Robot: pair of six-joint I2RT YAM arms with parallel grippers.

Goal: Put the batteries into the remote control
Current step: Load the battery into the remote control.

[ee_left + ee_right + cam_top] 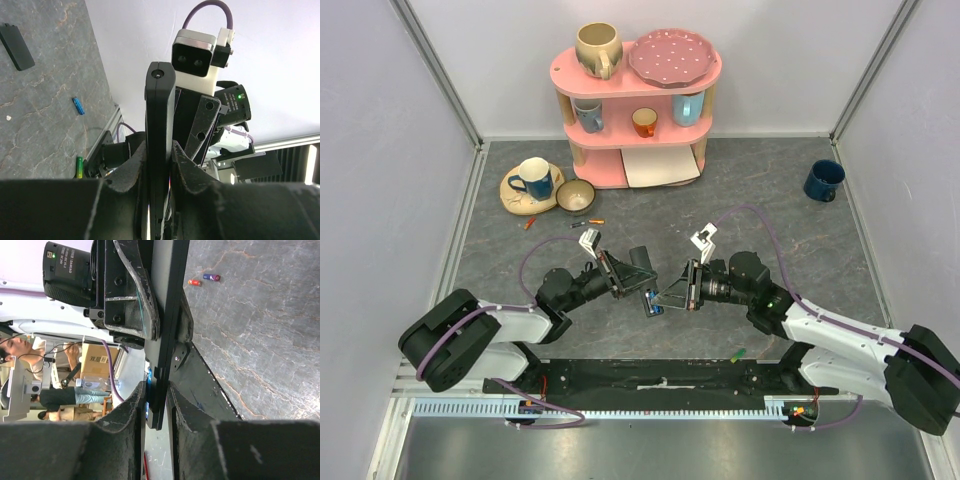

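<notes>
The left gripper is clenched on the remote control, holding it flat above the middle of the table, between the two arms. The right gripper is closed around the remote's other end. A small blue item sits between one finger and the casing — what it is cannot be determined. Loose batteries lie far left near a bowl — one green battery lies near the right arm's base.
</notes>
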